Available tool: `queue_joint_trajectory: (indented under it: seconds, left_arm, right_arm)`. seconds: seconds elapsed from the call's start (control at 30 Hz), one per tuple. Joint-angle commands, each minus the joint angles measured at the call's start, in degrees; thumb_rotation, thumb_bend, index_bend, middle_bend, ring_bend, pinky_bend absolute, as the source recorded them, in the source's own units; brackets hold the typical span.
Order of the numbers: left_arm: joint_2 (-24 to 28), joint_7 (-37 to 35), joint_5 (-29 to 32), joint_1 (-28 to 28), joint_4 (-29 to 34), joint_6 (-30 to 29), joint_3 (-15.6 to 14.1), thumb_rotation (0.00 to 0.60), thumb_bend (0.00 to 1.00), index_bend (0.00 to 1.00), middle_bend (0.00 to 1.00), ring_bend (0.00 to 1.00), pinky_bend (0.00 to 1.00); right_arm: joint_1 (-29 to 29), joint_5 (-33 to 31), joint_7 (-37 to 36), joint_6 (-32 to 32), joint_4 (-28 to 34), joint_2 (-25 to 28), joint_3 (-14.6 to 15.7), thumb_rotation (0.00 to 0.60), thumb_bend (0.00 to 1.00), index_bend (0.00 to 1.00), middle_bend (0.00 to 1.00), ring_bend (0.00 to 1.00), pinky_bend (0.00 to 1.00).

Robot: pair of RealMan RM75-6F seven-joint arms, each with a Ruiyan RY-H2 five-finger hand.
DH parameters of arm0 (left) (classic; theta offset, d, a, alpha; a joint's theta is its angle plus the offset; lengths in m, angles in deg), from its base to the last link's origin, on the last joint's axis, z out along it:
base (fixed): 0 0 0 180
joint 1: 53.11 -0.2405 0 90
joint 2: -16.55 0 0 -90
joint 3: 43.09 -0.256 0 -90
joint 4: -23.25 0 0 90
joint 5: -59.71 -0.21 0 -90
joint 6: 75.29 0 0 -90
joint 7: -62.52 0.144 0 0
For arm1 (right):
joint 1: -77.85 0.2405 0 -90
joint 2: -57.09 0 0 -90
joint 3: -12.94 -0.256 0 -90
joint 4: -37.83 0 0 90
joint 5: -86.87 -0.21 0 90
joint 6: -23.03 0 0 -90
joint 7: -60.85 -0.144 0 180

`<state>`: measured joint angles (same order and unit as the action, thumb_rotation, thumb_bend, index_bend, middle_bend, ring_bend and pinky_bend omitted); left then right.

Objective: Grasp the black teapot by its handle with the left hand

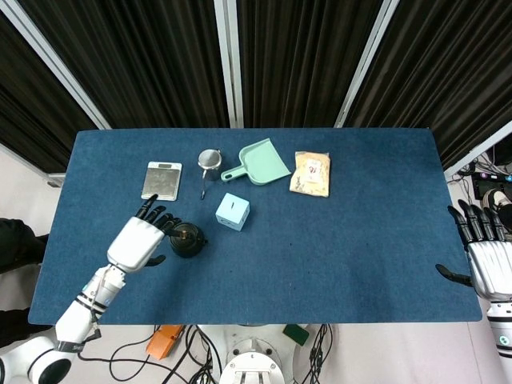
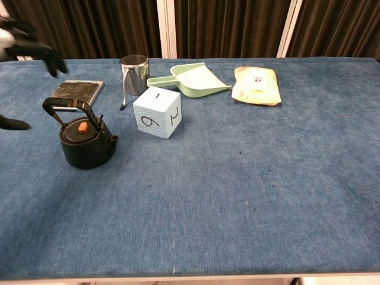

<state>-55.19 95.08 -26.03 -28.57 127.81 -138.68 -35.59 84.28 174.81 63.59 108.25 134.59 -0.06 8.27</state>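
The teapot (image 2: 87,141) stands left of centre on the table (image 1: 336,256), just left of the cube (image 2: 157,113), its handle (image 2: 70,107) arched upright over the lid. The left hand (image 1: 141,239), fingers spread and empty, should come over that arch and curl under it without tipping the pot. The head view shows the hand whole beside the pot; the chest view shows only blurred fingertips but gives the handle's height.

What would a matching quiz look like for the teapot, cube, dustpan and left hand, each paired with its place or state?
Things:
1. teapot
2. cube
3. dustpan
4. left hand

Descriptions:
A. pale green, near the far edge beside the steel cup
B. open, fingers spread, just left of the teapot
C. black, orange knob on its lid, handle upright
D. light blue, digits on its faces

Pairs: 1-C, 2-D, 3-A, 4-B
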Motion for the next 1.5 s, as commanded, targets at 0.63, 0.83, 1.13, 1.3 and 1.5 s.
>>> queue_joint_trajectory:
  seconds: [0.63, 0.83, 1.13, 1.3, 1.5]
  left_arm:
    - [-9.1, 17.6, 17.8, 7.0, 0.6, 0.5, 0.4, 0.592, 0.08, 0.41, 0.47, 0.33, 0.0]
    - [-9.8, 19.8, 19.9, 7.9, 0.0, -0.8, -0.3, 0.576, 0.08, 0.45, 0.51, 0.37, 0.0]
    - [-10.1, 19.4, 21.3, 8.8, -0.6, -1.3, -1.6, 0.566, 0.08, 0.5, 0.55, 0.4, 0.0]
    - [-10.5, 18.7, 21.4, 9.1, -0.9, -1.9, -2.2, 0.561, 0.08, 0.54, 0.59, 0.44, 0.0]
    - [-11.0, 17.6, 21.4, 9.6, -1.5, -1.7, -3.0, 0.56, 0.08, 0.56, 0.61, 0.47, 0.0]
  right_arm:
    - [0.3, -1.3, -1.9, -1.5, -2.1, -0.8, 0.0, 0.6, 0.08, 0.0, 0.02, 0.0, 0.0]
    - [0.4, -1.6, -2.4, -1.8, -2.7, -1.0, 0.0, 0.6, 0.08, 0.0, 0.02, 0.0, 0.0]
    - [0.5, -1.8, -2.7, -2.2, -3.0, -1.3, 0.1, 0.6, 0.08, 0.0, 0.02, 0.0, 0.0]
    - [0.5, -1.9, -2.7, -2.4, -3.2, -1.4, 0.1, 0.6, 0.08, 0.0, 0.02, 0.0, 0.0]
    - [0.6, -2.0, -2.9, -2.5, -3.2, -1.5, 0.2, 0.6, 0.08, 0.0, 0.02, 0.0, 0.0]
